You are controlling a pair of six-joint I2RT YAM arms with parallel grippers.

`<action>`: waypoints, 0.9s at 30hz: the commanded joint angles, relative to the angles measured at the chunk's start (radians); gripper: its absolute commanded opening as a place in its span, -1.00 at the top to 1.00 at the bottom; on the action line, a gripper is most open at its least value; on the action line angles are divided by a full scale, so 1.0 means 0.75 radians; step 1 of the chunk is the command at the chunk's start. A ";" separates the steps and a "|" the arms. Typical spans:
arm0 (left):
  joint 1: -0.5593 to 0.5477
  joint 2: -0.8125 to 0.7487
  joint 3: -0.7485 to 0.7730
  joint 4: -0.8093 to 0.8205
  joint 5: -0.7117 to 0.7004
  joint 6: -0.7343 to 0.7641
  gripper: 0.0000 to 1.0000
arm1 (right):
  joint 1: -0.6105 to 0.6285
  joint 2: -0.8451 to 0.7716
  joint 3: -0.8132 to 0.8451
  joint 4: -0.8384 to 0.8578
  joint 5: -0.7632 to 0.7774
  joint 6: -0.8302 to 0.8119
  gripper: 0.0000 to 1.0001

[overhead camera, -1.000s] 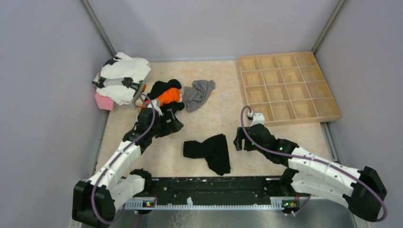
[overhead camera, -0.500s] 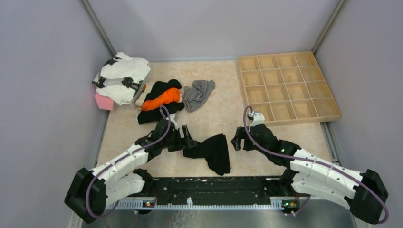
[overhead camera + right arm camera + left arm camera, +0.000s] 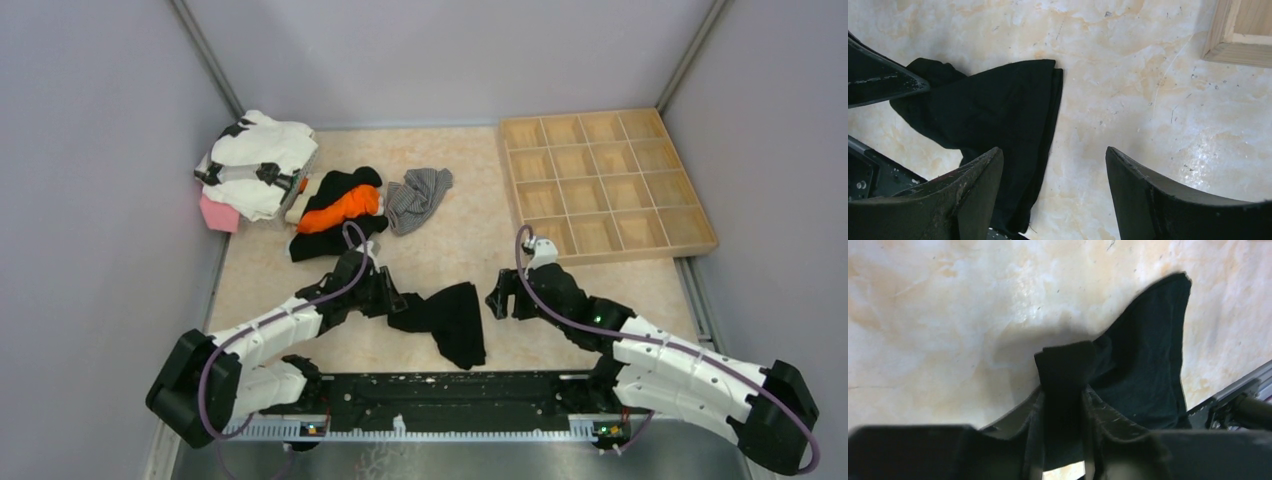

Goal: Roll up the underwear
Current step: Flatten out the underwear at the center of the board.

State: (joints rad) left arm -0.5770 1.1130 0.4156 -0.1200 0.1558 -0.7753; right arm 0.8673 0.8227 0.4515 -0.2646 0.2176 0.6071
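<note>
Left tool clenching black underwear at its 9 o'clock end. Right tool gaping, hovering at 3 o'clock. Risk: thin pinch slipping, cloth bunching instead of rolling.

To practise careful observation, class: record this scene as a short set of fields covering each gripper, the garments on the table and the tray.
Left gripper: shut on the left edge of the plain black cloth underwear
Right gripper: open, beside the underwear's right edge, holding nothing
Black underwear: crumpled, not rolled, on the marbled table
Grey striped underwear: untouched, farther back
Wooden compartment tray: back right, cells look empty
Other clothes: black-and-orange pile; white-and-black garment, back left
</note>
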 commanded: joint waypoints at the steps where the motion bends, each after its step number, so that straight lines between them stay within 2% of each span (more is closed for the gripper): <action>1: -0.008 0.027 0.081 0.120 0.101 0.056 0.51 | -0.011 -0.068 -0.005 0.017 0.016 0.026 -0.49; 4: -0.011 0.027 0.159 0.122 0.115 0.113 1.00 | -0.011 -0.117 -0.014 -0.002 0.048 0.029 -0.49; 10: -0.025 0.052 0.387 0.224 0.178 0.234 1.00 | -0.011 -0.293 -0.037 -0.038 0.162 0.059 -0.48; 14: -0.108 0.106 0.550 0.275 0.210 0.350 1.00 | -0.011 -0.358 -0.039 -0.065 0.213 0.069 -0.47; 16: -0.152 0.119 0.603 0.331 0.307 0.439 1.00 | -0.012 -0.374 -0.037 -0.081 0.225 0.070 -0.47; 20: -0.203 0.077 0.600 0.464 0.448 0.589 1.00 | -0.011 -0.401 -0.040 -0.102 0.249 0.073 -0.47; 24: -0.207 0.007 0.549 0.496 0.563 0.775 1.00 | -0.011 -0.442 -0.042 -0.124 0.280 0.086 -0.47; 25: -0.213 -0.014 0.526 0.459 0.566 0.850 0.93 | -0.011 -0.453 -0.044 -0.129 0.285 0.091 -0.47; 26: -0.220 -0.044 0.495 0.396 0.520 0.936 0.68 | -0.011 -0.466 -0.046 -0.135 0.290 0.093 -0.47; 27: -0.228 -0.065 0.451 0.333 0.419 0.979 0.52 | -0.011 -0.476 -0.051 -0.139 0.291 0.095 -0.47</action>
State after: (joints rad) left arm -0.7315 1.1477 0.8295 0.1555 0.4934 -0.2718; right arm 0.8673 0.5022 0.4187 -0.3611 0.3958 0.6594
